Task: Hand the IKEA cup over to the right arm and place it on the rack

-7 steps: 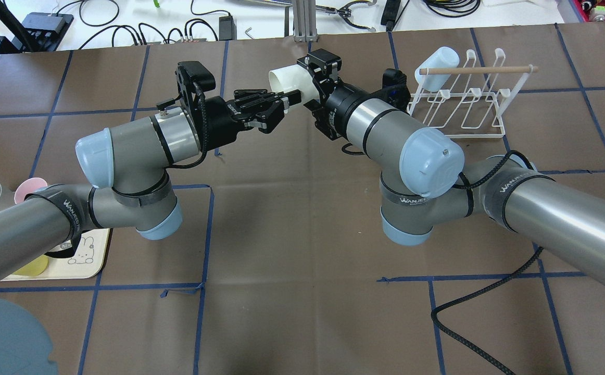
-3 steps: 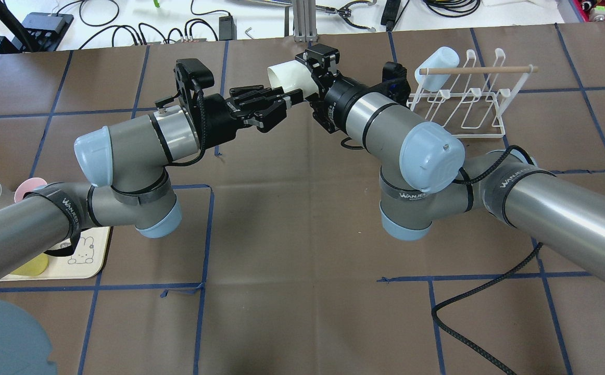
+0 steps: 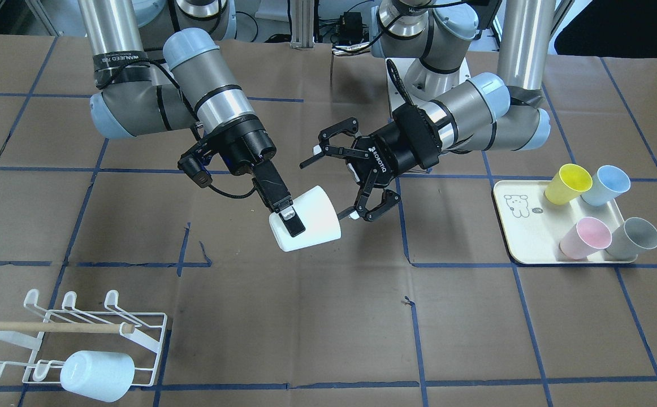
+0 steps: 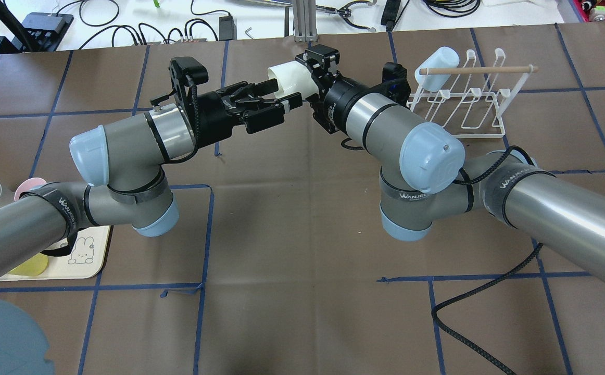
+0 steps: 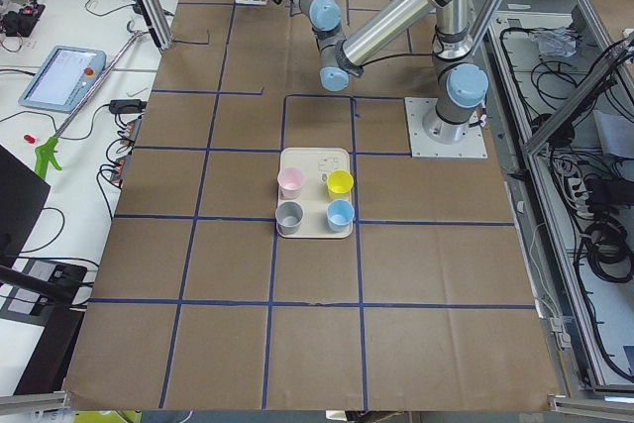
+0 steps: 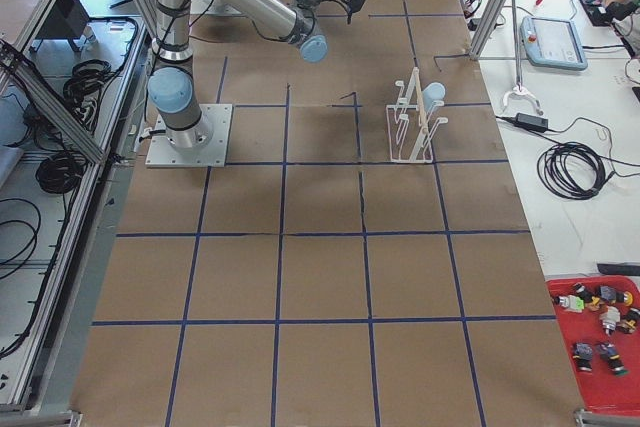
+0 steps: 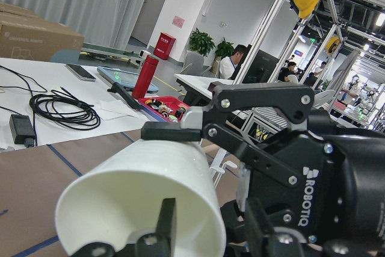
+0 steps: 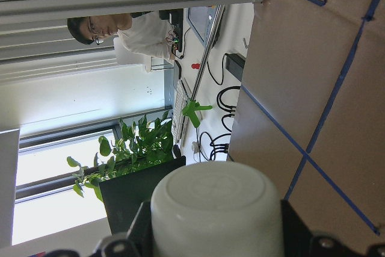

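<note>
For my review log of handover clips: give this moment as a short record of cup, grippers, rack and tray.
white cup: held above the table, tilted on its side
right gripper: shut on the white cup
left gripper: open, at the cup's mouth
rack: one pale blue cup on it
tray: four coloured cups

The surface [image 4: 302,234] is lit brightly and evenly from overhead; only soft, faint shadows are cast on it. A glare streak is seen along the right arm [image 4: 568,219]. The window [image 8: 36,179] is blown out in the right wrist view.
</note>
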You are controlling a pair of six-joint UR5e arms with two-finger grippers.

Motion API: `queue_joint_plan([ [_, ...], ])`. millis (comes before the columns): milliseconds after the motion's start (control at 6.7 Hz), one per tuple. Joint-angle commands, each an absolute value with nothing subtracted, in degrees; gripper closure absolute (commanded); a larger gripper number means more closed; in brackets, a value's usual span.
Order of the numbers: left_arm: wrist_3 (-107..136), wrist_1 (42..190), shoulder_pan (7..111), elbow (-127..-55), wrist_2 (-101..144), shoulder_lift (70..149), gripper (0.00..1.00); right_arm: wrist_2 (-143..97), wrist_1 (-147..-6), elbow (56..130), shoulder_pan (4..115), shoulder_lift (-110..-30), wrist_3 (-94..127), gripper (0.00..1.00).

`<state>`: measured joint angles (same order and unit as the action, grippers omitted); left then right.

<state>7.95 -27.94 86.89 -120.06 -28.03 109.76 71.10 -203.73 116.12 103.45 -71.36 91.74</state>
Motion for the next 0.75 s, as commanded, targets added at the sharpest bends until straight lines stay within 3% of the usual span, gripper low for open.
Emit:
queue_joint_plan([
  [0,9.2,-28.4,81.2,-121.6,-27.2,109.3,0.01,71.2,-203.8,115.7,103.4,-71.4,91.2,0.67],
  [299,10.0,-25.1,74.5,-125.0,-27.9,103.5,0.02,71.4,-203.9,115.6,100.9,-70.9,88.0,0.69],
  [597,10.4,-7.6,74.8,-122.3,-41.4,98.3,0.03,71.1,-203.8,115.5,94.7,-71.3,73.8,0.69],
])
